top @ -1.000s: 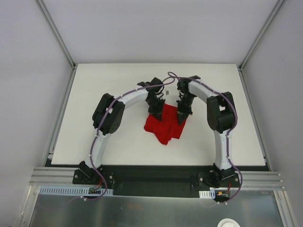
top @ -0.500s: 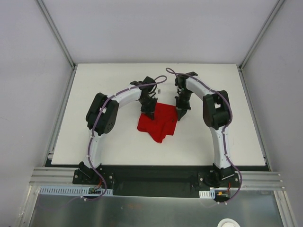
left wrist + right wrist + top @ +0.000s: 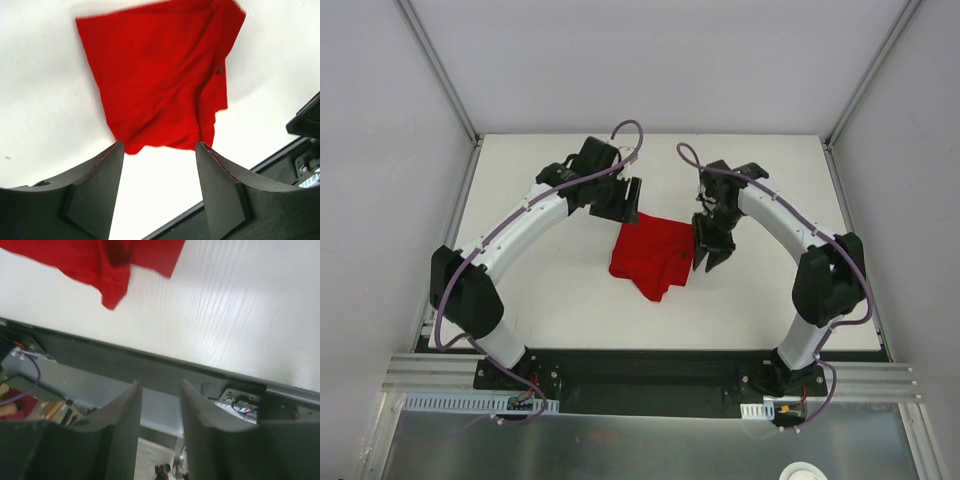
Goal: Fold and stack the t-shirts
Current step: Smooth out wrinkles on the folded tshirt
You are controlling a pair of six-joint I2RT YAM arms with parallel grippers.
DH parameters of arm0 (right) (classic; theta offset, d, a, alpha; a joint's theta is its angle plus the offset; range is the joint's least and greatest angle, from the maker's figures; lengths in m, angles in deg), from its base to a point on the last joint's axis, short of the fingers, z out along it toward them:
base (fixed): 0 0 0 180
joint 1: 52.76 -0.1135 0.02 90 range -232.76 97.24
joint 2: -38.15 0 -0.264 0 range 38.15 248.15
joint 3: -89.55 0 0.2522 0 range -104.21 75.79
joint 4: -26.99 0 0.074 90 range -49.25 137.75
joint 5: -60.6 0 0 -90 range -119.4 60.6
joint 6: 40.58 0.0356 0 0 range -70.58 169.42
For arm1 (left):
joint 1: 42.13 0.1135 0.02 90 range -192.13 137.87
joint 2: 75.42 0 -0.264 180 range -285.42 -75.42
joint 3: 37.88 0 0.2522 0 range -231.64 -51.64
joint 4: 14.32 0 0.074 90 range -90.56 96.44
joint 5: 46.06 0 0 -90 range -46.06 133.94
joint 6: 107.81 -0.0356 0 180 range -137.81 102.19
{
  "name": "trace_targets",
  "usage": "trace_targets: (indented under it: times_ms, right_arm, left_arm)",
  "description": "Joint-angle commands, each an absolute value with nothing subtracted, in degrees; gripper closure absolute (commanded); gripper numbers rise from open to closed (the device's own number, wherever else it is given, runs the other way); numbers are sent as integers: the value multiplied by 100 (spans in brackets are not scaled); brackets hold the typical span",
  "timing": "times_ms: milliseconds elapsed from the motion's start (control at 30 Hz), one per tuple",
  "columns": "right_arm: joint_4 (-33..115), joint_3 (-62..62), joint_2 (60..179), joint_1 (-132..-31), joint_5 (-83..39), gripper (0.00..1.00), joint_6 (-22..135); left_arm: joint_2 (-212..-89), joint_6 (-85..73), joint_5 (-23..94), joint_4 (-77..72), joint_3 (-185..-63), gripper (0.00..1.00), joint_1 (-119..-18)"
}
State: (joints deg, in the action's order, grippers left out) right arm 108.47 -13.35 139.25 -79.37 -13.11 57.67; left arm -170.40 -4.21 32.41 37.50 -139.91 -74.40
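Entry: fold status, one garment in view.

Red t-shirt: lies on the white table, about mid-table, between the two arms. It is down to a compact, several-layer bundle, roughly four-sided, with a point of cloth sticking out toward the near edge. The left wrist view shows the top layer fairly flat with soft creases. A lower layer peeks out along one side, so the edges do not line up.

Left gripper: sits at the bundle's far-left corner. In its own camera the jaws stand well apart with only bare table between them, and the cloth is beyond the tips, apart from them. Nothing is held.

Right gripper: sits just beside the bundle's right edge. In its own camera the jaws stand a little apart, with a narrower gap than on the left and nothing between them. Red cloth shows only at the top-left of that view, clear of the fingers.

Progress, as a judgement: the folding looks largely done, since the shirt is reduced to a small packet and neither gripper has hold of it. The fold is untidy, with an offset lower layer and a protruding corner, so squaring up may remain.

Stacking: no second shirt and no pile are visible in any view, so I cannot tell whether that step is done or pending.
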Motion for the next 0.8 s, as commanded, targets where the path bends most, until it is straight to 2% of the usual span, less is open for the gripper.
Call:
trace_targets:
  times_ms: [0,33,100,133,200,467,767]
  right_arm:
    - [11000,-508,13809,-8149,-770,59,5663]
    - [10975,-420,13747,-8263,-743,49,5663]
    - [10948,-279,13764,-8343,-585,39,5706]
    - [10948,-261,13799,-8430,-567,28,5794]
    - [10825,-313,13974,-8536,-645,23,5873]
    - [10360,-1192,15046,-9222,-471,22,6549]
    - [10324,-2027,16321,-9653,-338,31,6867]
  left_arm:
    - [-16921,-718,3401,4049,-13242,41,-7491]
    - [-16885,-744,3349,4049,-12980,41,-7491]
    - [-16806,-780,3296,4040,-12767,40,-7482]
    - [-16789,-788,3270,4048,-12636,40,-7482]
    - [-16771,-806,3156,4040,-12547,40,-7482]
    - [-16613,-920,3111,4048,-12581,40,-7491]
    - [-16393,-964,3094,4075,-12520,40,-7491]
